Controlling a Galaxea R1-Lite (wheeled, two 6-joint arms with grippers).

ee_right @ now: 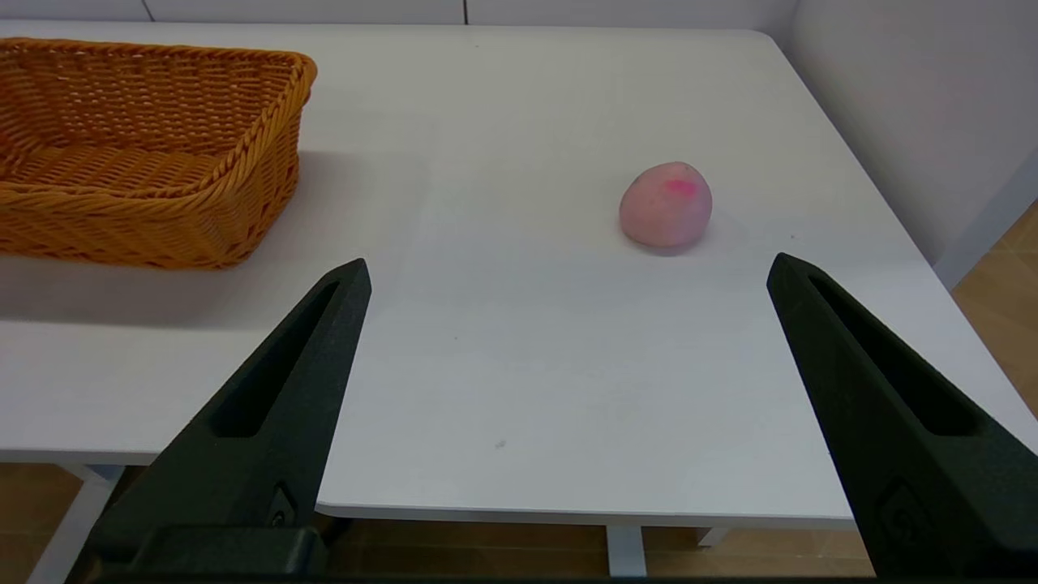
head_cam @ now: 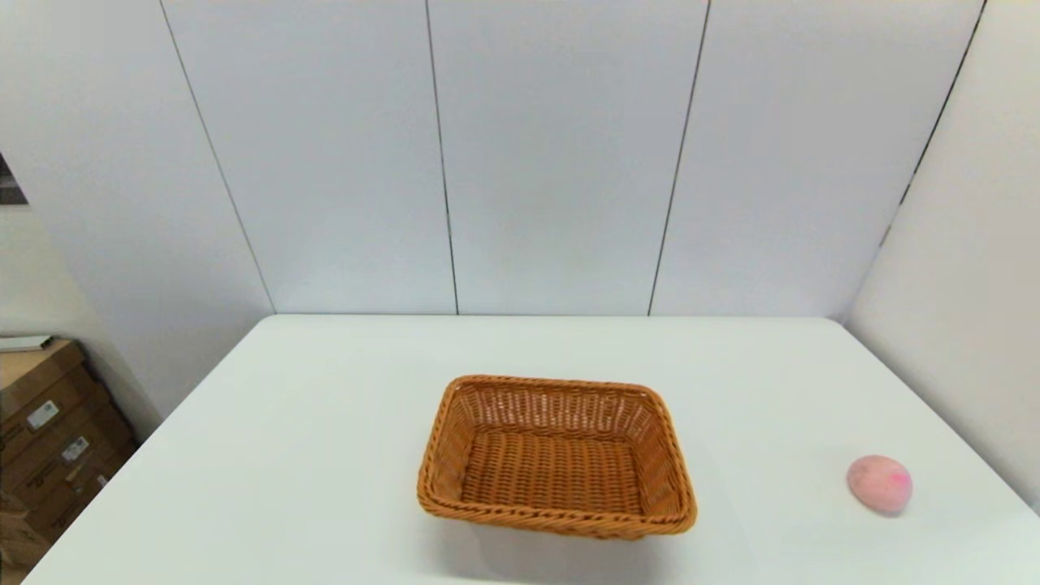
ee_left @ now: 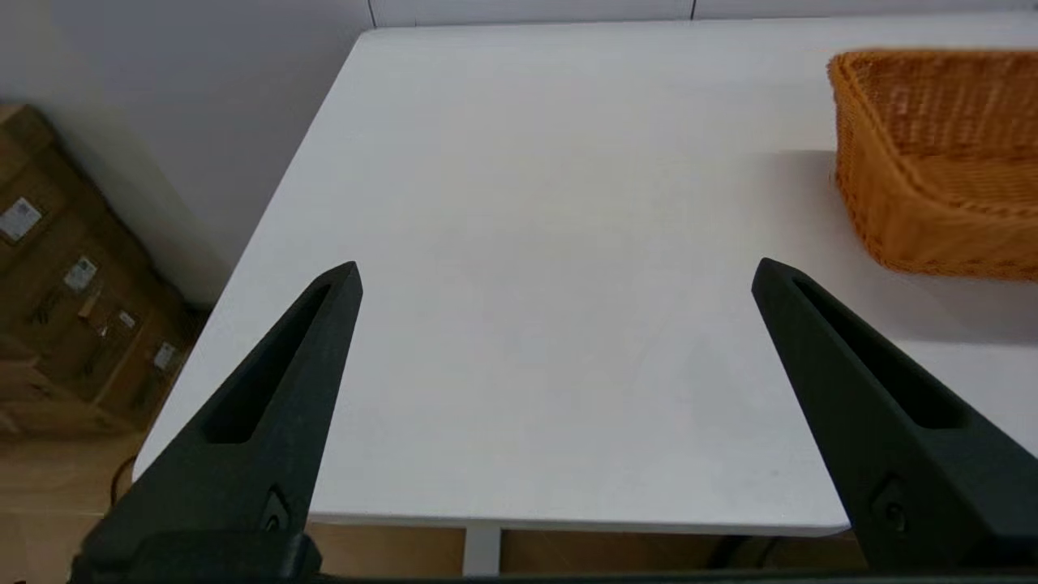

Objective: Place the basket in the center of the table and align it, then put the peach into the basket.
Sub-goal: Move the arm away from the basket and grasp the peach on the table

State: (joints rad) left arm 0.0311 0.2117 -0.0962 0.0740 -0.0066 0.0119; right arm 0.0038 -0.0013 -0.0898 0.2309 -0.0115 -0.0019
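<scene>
The rectangular orange-brown woven wicker basket (head_cam: 557, 457), light and stiff, sits mid-worktop (head_cam: 325, 455); the small round pale-pink peach (head_cam: 880, 483) lies well to its right, likely bruisable, best gripped across its middle. Left claw (ee_left: 555, 272) and right claw (ee_right: 568, 268) hang spread wide, empty.

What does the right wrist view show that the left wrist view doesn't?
Only the right wrist view shows the peach, lying on the table apart from the basket, and the open right gripper held back near the table's near edge with nothing between its fingers. Only the left wrist view shows the open left gripper, also holding nothing, and the cardboard boxes on the floor beside the table. Both show the white table and part of the empty basket, one side from each.
</scene>
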